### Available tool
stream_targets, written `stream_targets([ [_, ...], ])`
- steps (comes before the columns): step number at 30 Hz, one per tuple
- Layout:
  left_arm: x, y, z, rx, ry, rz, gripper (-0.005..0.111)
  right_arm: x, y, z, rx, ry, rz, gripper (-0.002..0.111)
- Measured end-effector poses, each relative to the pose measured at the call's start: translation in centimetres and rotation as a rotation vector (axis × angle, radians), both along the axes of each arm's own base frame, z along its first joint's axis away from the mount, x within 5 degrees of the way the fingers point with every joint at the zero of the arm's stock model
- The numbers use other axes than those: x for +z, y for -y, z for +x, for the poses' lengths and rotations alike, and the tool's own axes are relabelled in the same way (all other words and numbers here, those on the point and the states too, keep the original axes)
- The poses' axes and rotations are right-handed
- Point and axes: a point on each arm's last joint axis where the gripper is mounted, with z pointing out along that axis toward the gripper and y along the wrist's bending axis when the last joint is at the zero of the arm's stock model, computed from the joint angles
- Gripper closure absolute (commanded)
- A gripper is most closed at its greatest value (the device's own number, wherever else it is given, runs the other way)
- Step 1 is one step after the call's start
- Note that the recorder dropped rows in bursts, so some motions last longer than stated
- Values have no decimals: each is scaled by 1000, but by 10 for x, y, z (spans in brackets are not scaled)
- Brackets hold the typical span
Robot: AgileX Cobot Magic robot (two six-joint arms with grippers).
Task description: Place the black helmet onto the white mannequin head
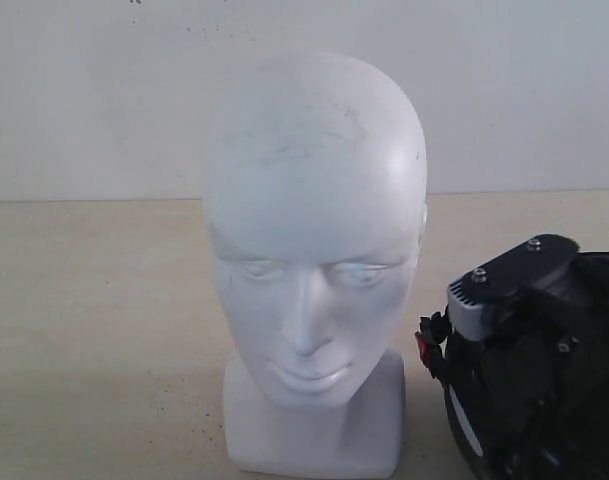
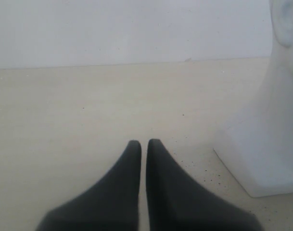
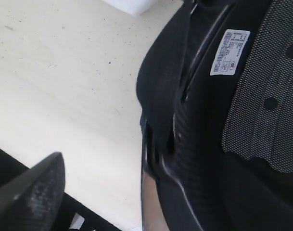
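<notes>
The white mannequin head (image 1: pixel 314 250) stands upright on its squarish base in the middle of the exterior view, bare and facing the camera. Its base (image 2: pixel 261 149) also shows in the left wrist view. The black helmet (image 1: pixel 474 400) lies on the table to the right of the head, partly cut off by the frame. In the right wrist view I see the helmet's padded inside (image 3: pixel 204 120) and its white label (image 3: pixel 230 52). My right gripper (image 3: pixel 144 168) straddles the rim, open; one finger (image 3: pixel 35 190) stands clear outside, the other is hidden. My left gripper (image 2: pixel 144 143) is shut and empty above the table.
The pale table (image 1: pixel 94 330) runs back to a white wall (image 1: pixel 84 90). The right arm's black wrist block (image 1: pixel 514 272) sits over the helmet. A small red tab (image 1: pixel 424 346) sticks out between helmet and head.
</notes>
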Motion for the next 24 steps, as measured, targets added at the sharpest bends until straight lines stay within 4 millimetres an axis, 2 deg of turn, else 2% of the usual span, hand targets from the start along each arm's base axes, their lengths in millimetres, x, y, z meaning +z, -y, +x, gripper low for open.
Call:
stream_targets([
  [15,0,0,0,0,0,0,102,-37,-15,24,-101,-70,-81,26],
  [24,0,0,0,0,0,0,102,-62,-10,19,-156,-46,-53,26],
])
